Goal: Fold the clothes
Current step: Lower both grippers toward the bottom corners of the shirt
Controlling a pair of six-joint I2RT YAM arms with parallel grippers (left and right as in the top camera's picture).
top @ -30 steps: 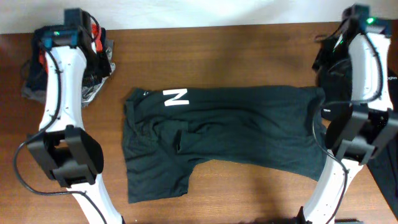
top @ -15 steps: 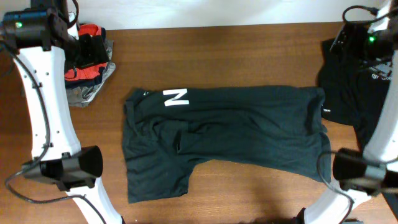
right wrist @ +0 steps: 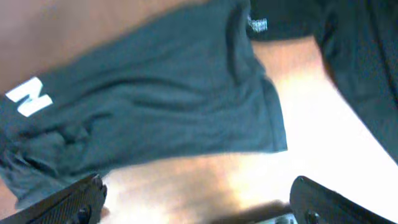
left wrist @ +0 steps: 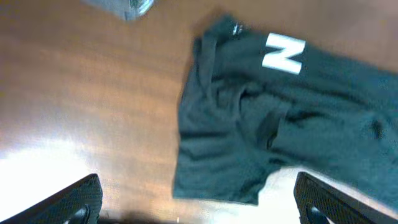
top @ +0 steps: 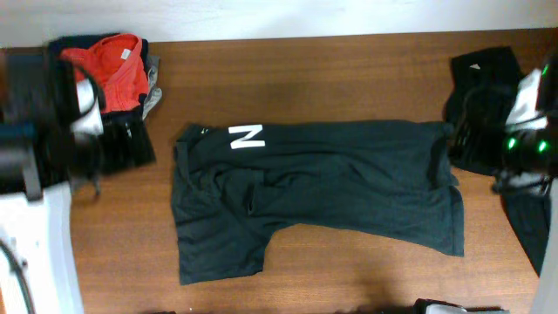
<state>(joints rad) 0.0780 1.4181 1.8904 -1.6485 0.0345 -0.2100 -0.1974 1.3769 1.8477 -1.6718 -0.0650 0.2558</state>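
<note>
One of the clothes, a black short-sleeved shirt (top: 314, 196) with a white N print (top: 247, 136), lies spread flat across the middle of the wooden table (top: 314, 78). It also fills the left wrist view (left wrist: 280, 118) and the right wrist view (right wrist: 155, 106). My left gripper (left wrist: 199, 208) hovers high off the shirt's left end, open and holding nothing. Over the shirt's right end my right gripper (right wrist: 199, 208) is likewise open with bare table between its fingers. Both arms look blurred in the overhead view, the left arm (top: 61, 139) and the right arm (top: 527, 131).
A heap of garments with a red one (top: 113, 74) on top sits at the back left corner. More black clothes (top: 488, 78) lie along the right edge, also seen in the right wrist view (right wrist: 360, 62). A white neck label (right wrist: 257, 25) shows there.
Both arms have swung away from the side piles and risen toward the camera, now blurred. Both grippers have opened wider. The spread shirt has not moved.
</note>
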